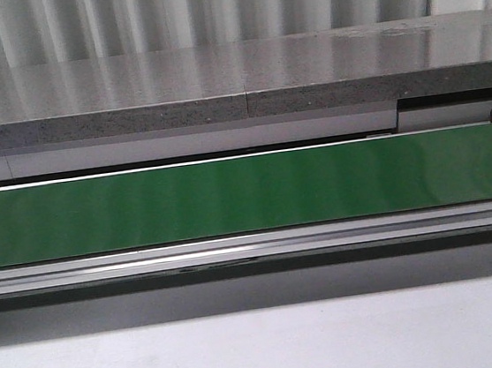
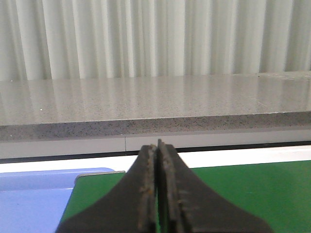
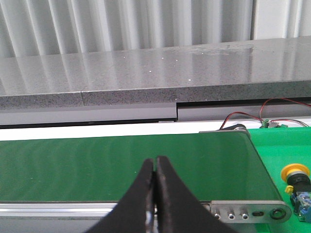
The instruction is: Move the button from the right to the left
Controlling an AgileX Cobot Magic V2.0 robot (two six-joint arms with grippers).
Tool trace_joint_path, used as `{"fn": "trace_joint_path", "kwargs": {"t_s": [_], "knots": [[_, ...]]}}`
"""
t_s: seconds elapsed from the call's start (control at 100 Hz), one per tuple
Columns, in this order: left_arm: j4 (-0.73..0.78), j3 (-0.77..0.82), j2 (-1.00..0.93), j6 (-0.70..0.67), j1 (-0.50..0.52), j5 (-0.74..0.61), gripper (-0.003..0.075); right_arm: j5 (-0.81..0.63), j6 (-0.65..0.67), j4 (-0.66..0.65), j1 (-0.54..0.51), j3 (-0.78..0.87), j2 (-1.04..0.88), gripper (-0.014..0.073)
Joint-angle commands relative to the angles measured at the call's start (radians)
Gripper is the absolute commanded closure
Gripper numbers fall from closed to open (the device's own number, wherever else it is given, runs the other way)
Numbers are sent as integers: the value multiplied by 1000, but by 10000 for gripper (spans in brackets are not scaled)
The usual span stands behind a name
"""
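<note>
Both grippers are reading pressed together with nothing between the fingers: I am seeing the left gripper poised over the green belt beside a blue tray, and the right gripper hanging above the same belt near its end roller. I am locating the button only in the right wrist view, lying on the bright green surface just beyond the belt's end plate, apart from the fingers. It is lying tilted, long axis running from yellow cap to blue block. Red wires are trailing behind it.
</note>
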Motion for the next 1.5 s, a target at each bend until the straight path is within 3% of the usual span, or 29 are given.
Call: {"fn": "trace_joint_path", "kwargs": {"t_s": [0.0, 0.86, 0.95, 1.09, 1.36, 1.49], "knots": [[-3, 25, -35, -9, -10, -83, 740, -83, -3, -10, -5, -15, -15, 661], [-3, 25, -35, -9, -10, -83, 740, -139, -3, -14, -5, -42, -15, 661], [-3, 25, -35, -9, -10, -83, 740, -34, -3, -7, -5, -115, -14, 661], [-3, 25, -35, -9, -10, -83, 740, 242, -3, 6, -5, -303, 36, 661], [-3, 25, -35, -9, -10, -83, 740, 758, -3, -12, -5, -693, 312, 661], [-3, 25, -35, -9, -10, -83, 740, 880, -3, -12, -5, -814, 429, 661]]}}
